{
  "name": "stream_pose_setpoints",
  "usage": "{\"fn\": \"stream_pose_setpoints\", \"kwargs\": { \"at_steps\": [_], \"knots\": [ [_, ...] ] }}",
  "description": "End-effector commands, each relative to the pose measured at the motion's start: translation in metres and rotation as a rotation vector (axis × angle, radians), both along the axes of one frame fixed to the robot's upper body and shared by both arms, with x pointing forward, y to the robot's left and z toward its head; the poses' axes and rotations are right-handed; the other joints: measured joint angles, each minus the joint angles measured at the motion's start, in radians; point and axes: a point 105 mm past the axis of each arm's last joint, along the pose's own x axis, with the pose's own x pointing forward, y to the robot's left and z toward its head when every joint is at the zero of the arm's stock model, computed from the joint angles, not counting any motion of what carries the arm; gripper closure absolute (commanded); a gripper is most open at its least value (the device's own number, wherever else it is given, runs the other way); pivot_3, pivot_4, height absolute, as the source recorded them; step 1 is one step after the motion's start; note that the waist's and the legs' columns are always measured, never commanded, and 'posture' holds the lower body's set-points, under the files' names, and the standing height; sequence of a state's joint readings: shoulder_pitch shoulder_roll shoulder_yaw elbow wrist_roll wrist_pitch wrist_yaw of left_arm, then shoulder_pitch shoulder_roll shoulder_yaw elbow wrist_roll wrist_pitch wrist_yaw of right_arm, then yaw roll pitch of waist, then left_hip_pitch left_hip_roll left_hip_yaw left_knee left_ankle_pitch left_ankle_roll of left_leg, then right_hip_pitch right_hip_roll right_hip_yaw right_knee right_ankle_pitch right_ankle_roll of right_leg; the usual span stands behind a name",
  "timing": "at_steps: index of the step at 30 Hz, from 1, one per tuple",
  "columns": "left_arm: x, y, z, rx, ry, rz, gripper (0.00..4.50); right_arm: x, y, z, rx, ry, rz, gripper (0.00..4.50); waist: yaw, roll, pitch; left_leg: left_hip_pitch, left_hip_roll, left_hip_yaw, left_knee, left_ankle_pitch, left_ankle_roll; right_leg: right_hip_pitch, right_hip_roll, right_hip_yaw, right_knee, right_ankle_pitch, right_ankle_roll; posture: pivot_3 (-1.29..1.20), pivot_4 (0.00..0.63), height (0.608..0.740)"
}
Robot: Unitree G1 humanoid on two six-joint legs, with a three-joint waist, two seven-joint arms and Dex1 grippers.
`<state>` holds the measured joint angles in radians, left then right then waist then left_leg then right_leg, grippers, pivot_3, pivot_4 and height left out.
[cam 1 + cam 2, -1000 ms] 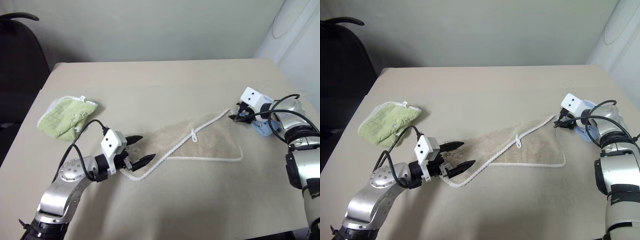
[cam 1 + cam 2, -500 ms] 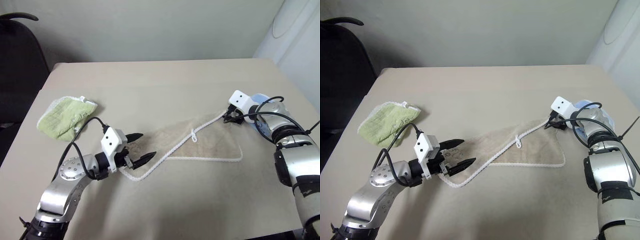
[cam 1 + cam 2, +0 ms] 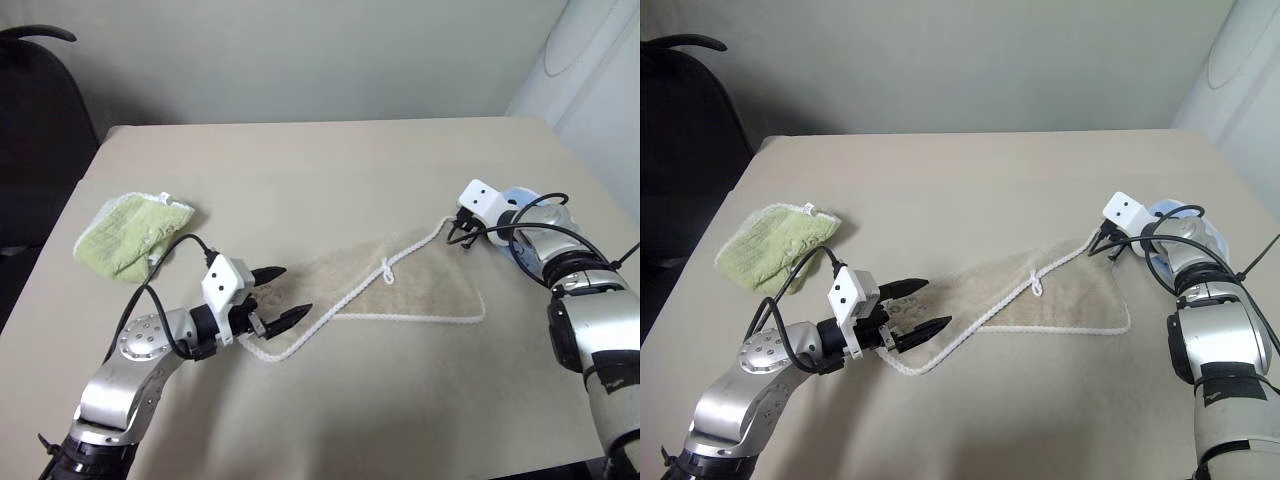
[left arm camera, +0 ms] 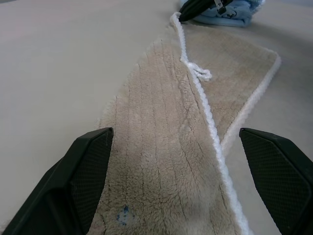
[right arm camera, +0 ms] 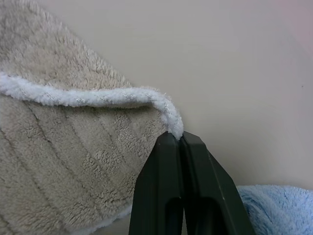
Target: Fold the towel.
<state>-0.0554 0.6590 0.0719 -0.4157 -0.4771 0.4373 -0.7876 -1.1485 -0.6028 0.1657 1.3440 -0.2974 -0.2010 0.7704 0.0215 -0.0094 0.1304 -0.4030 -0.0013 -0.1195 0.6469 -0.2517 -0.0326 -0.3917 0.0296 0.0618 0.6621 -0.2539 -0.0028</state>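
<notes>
Nearest, the left gripper (image 3: pixel 278 296) sits low over the table (image 3: pixel 330 170) with its two black fingers spread wide and nothing held between them. Its tips point along the towel, whose near end lies under and between the fingers.

The towel is a thin beige terry cloth, ribbed in faint lengthwise lines, lying flat in the middle of the table and stretching away toward the right. It is folded over on itself along a slant, so the white corded edging (image 4: pixel 205 110) runs diagonally across the top, and another run of the same cord borders the layer beneath. A small white loop (image 3: pixel 386 271) sticks out from the cord about halfway along. Close to the left gripper, a little dark blue printed mark (image 4: pixel 122 214) shows on the pile.

At the far right corner, the right gripper (image 5: pixel 180 139) has its fingers pressed together, pinching the corded tip of the towel's corner. A light blue cloth (image 3: pixel 520 250) lies bunched right beside that wrist.

Off to the left, well apart from the towel, a fluffy light green cloth (image 3: pixel 135 233) rests crumpled.
</notes>
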Motion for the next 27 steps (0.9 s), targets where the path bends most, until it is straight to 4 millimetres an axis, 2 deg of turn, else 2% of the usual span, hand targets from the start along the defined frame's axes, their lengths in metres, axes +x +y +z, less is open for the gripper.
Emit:
{"fn": "stream_pose_setpoints", "kwargs": {
  "at_steps": [1,5,11,14,19,23,27],
  "knots": [
    [-0.002,0.009,0.008,0.049,-0.038,-0.009,0.00,0.000,-0.003,0.012,0.031,-0.055,0.020,4.45,0.000,0.000,0.000,0.000,0.000,0.000,0.000,0.000,0.000,0.000,0.000,0.000,0.000,0.000,0.000,0.00,0.150,0.740],
    [-0.010,0.032,0.006,0.180,-0.001,-0.065,0.00,-0.002,0.003,0.013,0.037,-0.084,0.068,4.45,-0.003,0.000,0.000,0.000,0.000,0.000,0.000,0.000,-0.001,-0.001,0.000,0.000,0.000,-0.001,-0.001,0.00,0.150,0.740],
    [-0.032,0.050,0.006,0.317,0.120,-0.265,0.00,-0.001,0.010,0.017,0.087,-0.134,0.085,4.45,-0.003,0.001,0.000,-0.002,0.001,0.000,-0.001,-0.001,-0.002,-0.003,0.000,-0.001,0.000,-0.002,-0.003,0.00,0.150,0.740],
    [-0.035,0.049,0.006,0.368,0.142,-0.346,0.00,-0.001,0.017,0.019,0.118,-0.157,0.108,4.45,-0.002,0.001,0.000,-0.002,0.001,0.000,-0.001,-0.001,-0.002,-0.004,0.000,-0.001,0.000,-0.002,-0.003,0.00,0.150,0.740],
    [-0.029,0.036,-0.009,0.497,0.111,-0.440,0.00,-0.002,0.027,0.026,0.180,-0.208,0.146,4.45,-0.003,0.002,0.000,-0.002,0.001,-0.001,0.000,-0.002,-0.002,-0.004,0.000,-0.001,0.000,-0.002,-0.003,0.00,0.150,0.740],
    [-0.040,0.023,-0.017,0.526,0.156,-0.579,0.00,-0.004,0.028,0.026,0.198,-0.225,0.155,4.45,-0.007,0.002,0.000,-0.005,0.001,-0.001,-0.001,-0.002,-0.002,-0.006,0.000,-0.002,0.001,-0.002,-0.004,0.00,0.150,0.740],
    [-0.043,0.021,-0.027,0.575,0.192,-0.655,0.00,-0.006,0.026,0.024,0.209,-0.230,0.143,4.45,-0.008,0.002,0.000,-0.006,0.001,-0.002,-0.001,-0.002,-0.002,-0.007,0.000,-0.002,0.001,-0.002,-0.004,0.00,0.150,0.740]
  ]
}}
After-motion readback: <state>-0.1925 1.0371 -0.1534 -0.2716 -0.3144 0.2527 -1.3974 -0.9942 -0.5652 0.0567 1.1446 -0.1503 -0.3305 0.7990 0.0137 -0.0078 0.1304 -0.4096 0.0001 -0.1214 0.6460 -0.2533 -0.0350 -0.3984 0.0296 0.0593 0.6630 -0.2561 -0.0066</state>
